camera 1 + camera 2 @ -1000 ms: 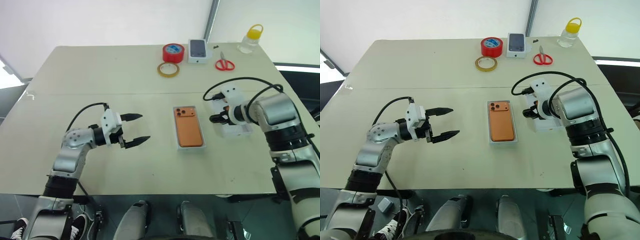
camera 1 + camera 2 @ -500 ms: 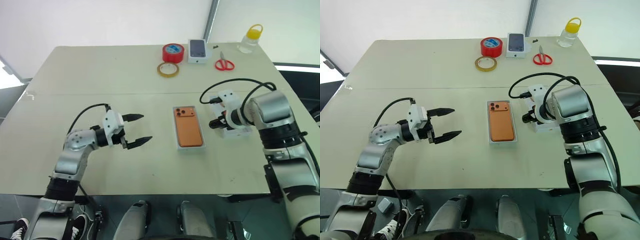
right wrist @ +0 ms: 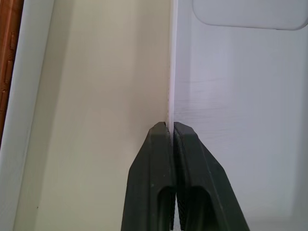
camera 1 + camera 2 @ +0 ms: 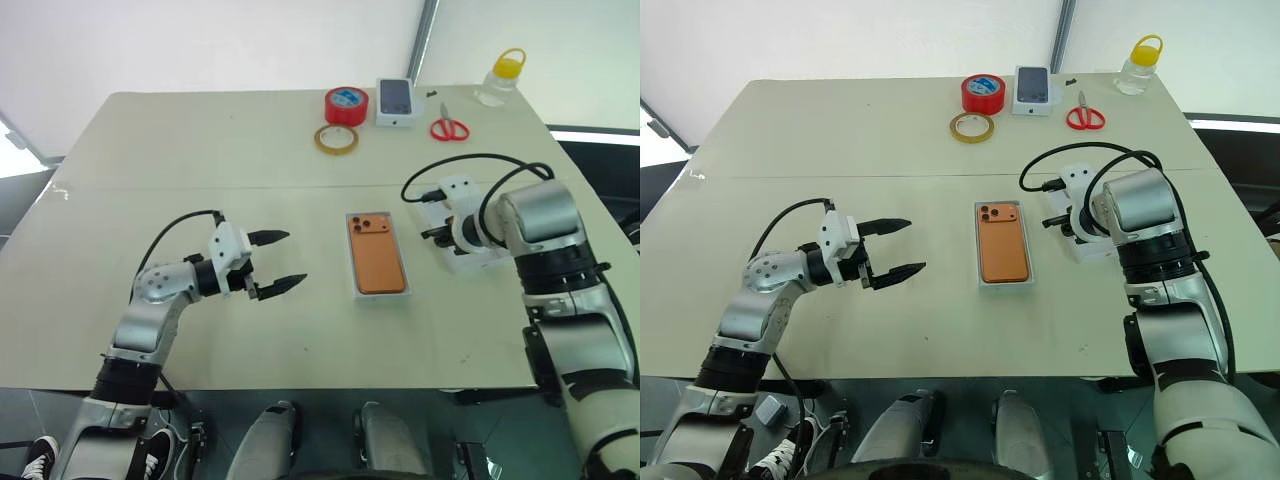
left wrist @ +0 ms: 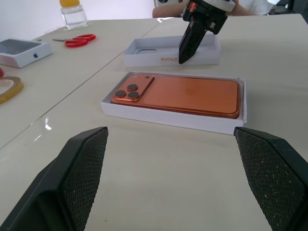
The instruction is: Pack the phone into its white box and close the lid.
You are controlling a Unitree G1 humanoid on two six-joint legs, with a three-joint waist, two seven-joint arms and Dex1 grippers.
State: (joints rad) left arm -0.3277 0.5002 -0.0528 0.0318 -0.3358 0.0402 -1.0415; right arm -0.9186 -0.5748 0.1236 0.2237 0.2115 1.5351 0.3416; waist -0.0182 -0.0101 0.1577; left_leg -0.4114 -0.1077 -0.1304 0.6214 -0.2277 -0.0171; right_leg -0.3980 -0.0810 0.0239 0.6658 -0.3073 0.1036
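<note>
The right gripper has just clamped its 2 fingers onto the lid's left wall. The phone already lies in the white box, so covering comes next. The left gripper hangs released.

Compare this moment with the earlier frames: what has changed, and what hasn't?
The right claw has shut on the left wall of the lid, pinching its thin edge; a second ago it hung open over that wall. The left claw stays open and hovering in the same spot. The phone still lies in the white box, and the lid hasn't shifted on the table.
</note>
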